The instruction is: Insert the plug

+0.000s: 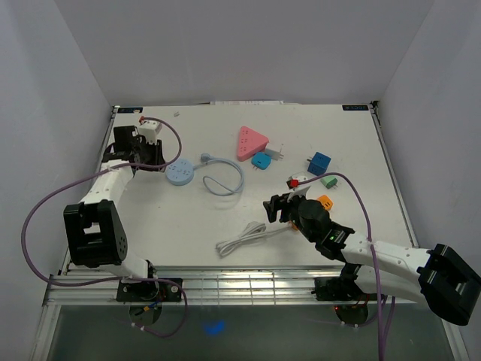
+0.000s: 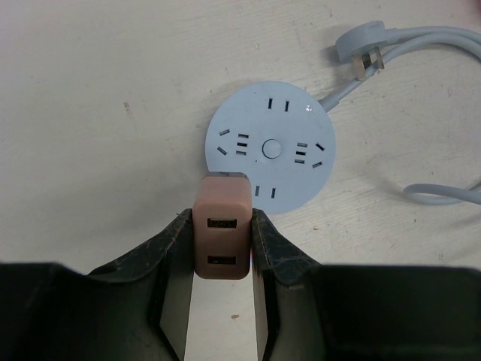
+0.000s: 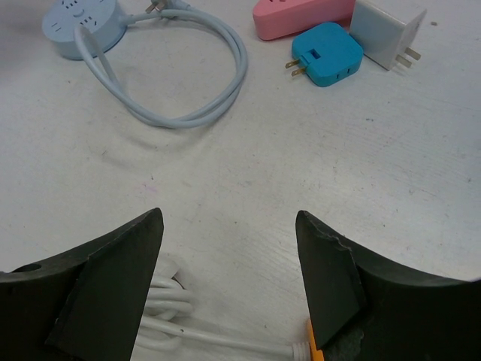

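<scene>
I have left gripper [image 2: 222, 219] pinching plug [image 2: 222, 244] at near edge of round strip [image 2: 270, 147]. Not seated yet, I judge; alignment and push-in left to do. Right gripper [image 3: 229, 226] spread, empty.

White table [image 1: 338, 143] bears round socket [image 1: 180, 173], pink triangle [image 1: 251, 141], white cable [image 1: 244, 239].

You had a salmon-pink plastic USB plug block [image 2: 222, 237] with a smooth, satin skin. The left gripper's [image 2: 223, 226] black fingers [image 2: 150, 263] looked worn and grainy on their inner faces. The round pale-blue plastic socket hub [image 2: 270, 147] looked smooth with a slight sheen, and its pale-blue rubbery cable [image 3: 225, 75] likewise. Your white tabletop [image 2: 98, 150] was matt, scuffed and speckled. The teal square plastic adapter [image 3: 327, 54] was matt; its prongs were bare metal. The white plastic charger block [image 3: 387, 34] looked smooth too.
</scene>
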Tool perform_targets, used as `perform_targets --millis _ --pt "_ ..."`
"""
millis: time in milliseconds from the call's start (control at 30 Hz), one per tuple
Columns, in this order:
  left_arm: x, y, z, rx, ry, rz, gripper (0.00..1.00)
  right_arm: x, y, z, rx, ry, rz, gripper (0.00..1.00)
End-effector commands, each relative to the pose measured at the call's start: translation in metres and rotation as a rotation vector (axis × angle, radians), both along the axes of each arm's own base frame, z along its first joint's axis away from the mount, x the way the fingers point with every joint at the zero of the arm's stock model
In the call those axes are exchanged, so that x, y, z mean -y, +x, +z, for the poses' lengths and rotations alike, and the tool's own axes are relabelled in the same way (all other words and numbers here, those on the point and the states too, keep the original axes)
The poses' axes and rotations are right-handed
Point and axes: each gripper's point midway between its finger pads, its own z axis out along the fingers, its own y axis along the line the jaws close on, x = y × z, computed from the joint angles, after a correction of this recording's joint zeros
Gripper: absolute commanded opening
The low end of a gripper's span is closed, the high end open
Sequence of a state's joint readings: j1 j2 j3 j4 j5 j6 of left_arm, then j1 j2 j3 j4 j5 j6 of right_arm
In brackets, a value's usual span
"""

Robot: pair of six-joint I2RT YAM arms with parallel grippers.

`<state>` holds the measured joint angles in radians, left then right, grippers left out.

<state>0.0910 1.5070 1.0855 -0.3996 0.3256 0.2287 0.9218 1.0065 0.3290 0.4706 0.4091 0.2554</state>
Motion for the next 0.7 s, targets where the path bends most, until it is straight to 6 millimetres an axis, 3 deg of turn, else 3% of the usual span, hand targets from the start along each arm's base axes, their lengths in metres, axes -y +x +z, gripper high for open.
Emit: perform_targets --millis 0,167,367,667 --pt "0.003 0.002 -0.010 -0.031 -0.049 0.013 0.00 0.002 0.004 0.010 0.019 0.039 -0.023 0.77" --pt "0.006 0.007 -0.023 -0.070 -0.075 0.012 0.00 0.003 0.003 0.012 0.021 0.046 -0.022 0.77" --pt "0.010 0.019 -0.012 -0.042 -0.092 -0.018 0.00 0.001 0.003 0.010 0.015 0.040 -0.013 0.77" --pt "0.015 0.020 0.007 0.017 -0.088 -0.082 0.00 -0.001 0.004 0.007 0.006 0.035 -0.007 0.77"
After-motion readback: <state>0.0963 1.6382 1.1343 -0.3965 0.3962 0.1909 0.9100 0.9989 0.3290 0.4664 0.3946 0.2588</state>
